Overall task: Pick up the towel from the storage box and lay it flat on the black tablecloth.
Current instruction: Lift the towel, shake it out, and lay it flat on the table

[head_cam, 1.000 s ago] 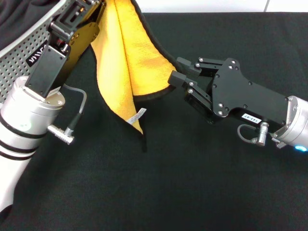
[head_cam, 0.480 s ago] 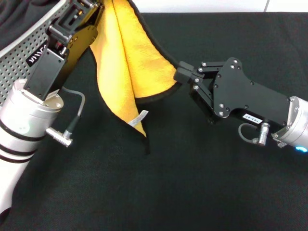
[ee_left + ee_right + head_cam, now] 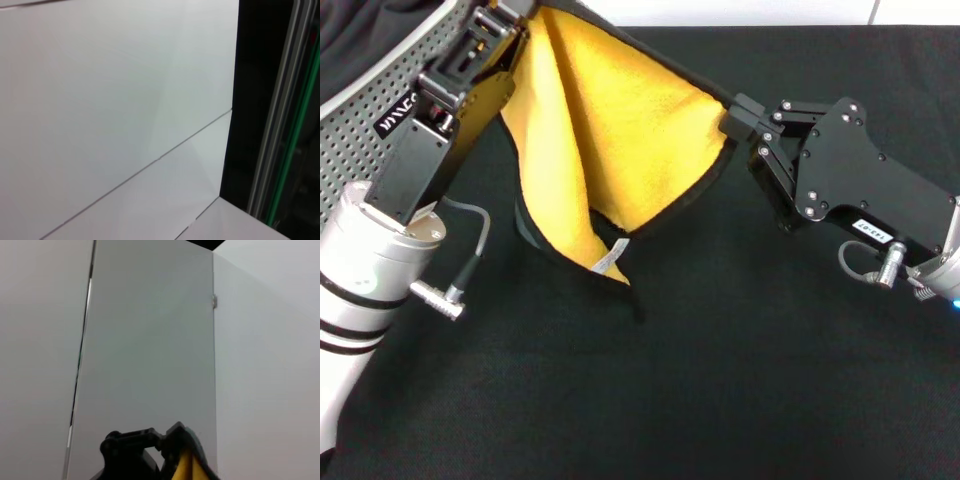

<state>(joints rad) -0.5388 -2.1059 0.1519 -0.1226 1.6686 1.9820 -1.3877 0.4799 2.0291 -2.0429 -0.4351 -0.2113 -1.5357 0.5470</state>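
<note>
The towel (image 3: 620, 130) hangs spread between both grippers with its yellow side toward me and black trim along its edges. At the top of the head view, my left gripper (image 3: 510, 15) is shut on the towel's upper corner, beside the storage box (image 3: 360, 140). My right gripper (image 3: 732, 122) is shut on the towel's right edge, held up over the black tablecloth (image 3: 720, 350). The towel's lower corner, with its white tag (image 3: 610, 262), sags down to the cloth. In the right wrist view a sliver of the towel (image 3: 187, 467) shows beside a black finger (image 3: 130, 442).
A dark fabric bundle (image 3: 350, 30) lies in the storage box, which carries a black label (image 3: 395, 112). The left arm's grey cable (image 3: 470, 250) loops above the cloth. The left wrist view shows white wall panels (image 3: 115, 110) and a dark gap with a grey rail and a green strip.
My right gripper shut on the towel's right edge and pulled it up and to the right, so the folded towel opened out. The lower corner shifted slightly; the left arm barely moved.
</note>
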